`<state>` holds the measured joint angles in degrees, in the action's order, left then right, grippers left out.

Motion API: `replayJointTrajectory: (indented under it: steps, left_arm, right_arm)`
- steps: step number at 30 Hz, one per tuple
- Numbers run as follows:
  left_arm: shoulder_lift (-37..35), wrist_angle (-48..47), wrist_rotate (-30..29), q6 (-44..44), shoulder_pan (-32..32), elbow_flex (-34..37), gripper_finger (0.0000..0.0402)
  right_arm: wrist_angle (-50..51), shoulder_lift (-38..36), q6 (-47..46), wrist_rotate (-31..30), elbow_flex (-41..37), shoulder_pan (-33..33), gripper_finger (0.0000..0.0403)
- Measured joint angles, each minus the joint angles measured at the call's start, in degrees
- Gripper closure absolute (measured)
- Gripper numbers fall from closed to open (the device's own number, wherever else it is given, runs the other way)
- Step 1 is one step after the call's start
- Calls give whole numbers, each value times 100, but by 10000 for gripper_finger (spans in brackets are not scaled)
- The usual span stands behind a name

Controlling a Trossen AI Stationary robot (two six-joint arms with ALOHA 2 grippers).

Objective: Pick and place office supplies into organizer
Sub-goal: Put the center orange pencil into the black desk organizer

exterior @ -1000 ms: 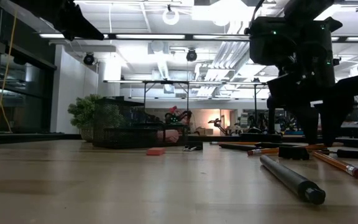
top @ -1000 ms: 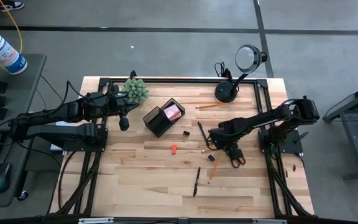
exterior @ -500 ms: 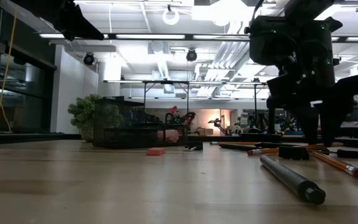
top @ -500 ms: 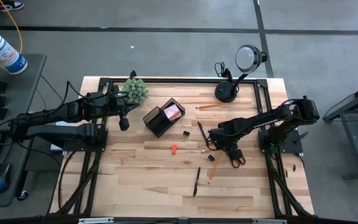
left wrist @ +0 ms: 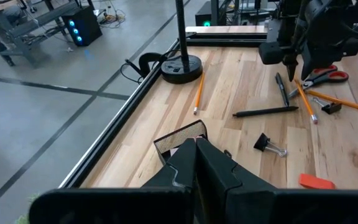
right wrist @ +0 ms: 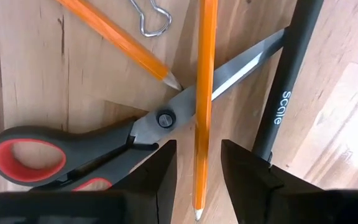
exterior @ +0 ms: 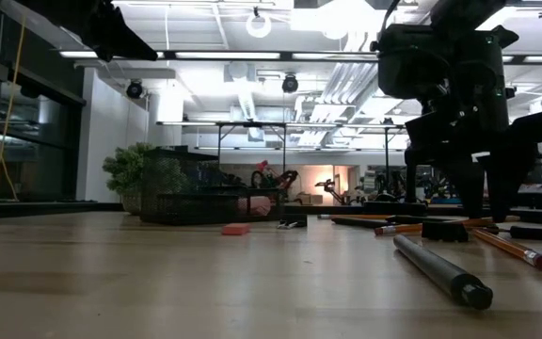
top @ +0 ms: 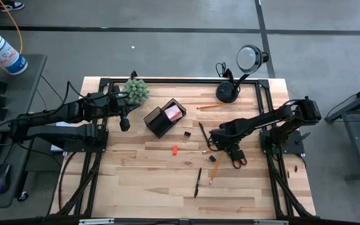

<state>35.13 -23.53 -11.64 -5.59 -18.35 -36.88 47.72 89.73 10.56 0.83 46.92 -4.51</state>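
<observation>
Scissors (right wrist: 104, 134): red-handled, flat on table (top: 142, 181), right-centre in high view, among pencils & pens.
Right gripper (top: 218, 145): low over that cluster; wrist view shows fingers (right wrist: 154, 180) parted, an orange pencil (right wrist: 204, 93) running between them, nothing pinched yet.
Wrist-only detail: second pencil (right wrist: 120, 40) with tip at scissor pivot, wire clip (right wrist: 149, 15) at frame edge, black pen (right wrist: 288, 81) crossing blade; high view blurs these into one clutter.
Left gripper (top: 125, 125): near plant (top: 137, 90), raised off table; fingers (left wrist: 194, 171) pressed together, holding nothing.
Organizer (top: 164, 117): black box, centre-left, pink pad (top: 174, 112) inside one compartment; left wrist view catches only its mesh corner (left wrist: 182, 138).
Loose items: red-orange block (top: 175, 150), binder clip (left wrist: 270, 145), black pen (top: 197, 182) near front edge, pencil (top: 211, 107) by lamp base (top: 227, 93).
Low view: grey pen (exterior: 438, 270) looms in foreground; organizer & plant merge into dark mass at rear.
Hidden: right fingertips' contact w/ table can't be made out; scissor handles partly cut off in wrist view.
</observation>
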Motion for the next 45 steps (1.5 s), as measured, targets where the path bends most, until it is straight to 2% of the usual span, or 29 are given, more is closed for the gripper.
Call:
replayJointTrajectory:
  steps: [15, 21, 30, 40, 45]
  left_arm:
    - [-2, 0, 0, -2, 0, -2, 401]
    - [-2, 0, 0, -2, 0, 0, 401]
    - [-2, 0, 0, -4, 0, 0, 401]
    - [-1, -8, 0, -6, 0, 0, 401]
    - [-2, -15, 0, -7, 0, -1, 401]
  right_arm:
    - [94, -2, 0, 31, -136, 2, 286]
    - [69, -2, 9, 26, -136, 2, 317]
    - [0, -2, 16, 122, -136, 2, 391]
    - [3, -86, -364, 89, -125, 2, 395]
    - [132, -353, -549, -163, 54, 4, 395]
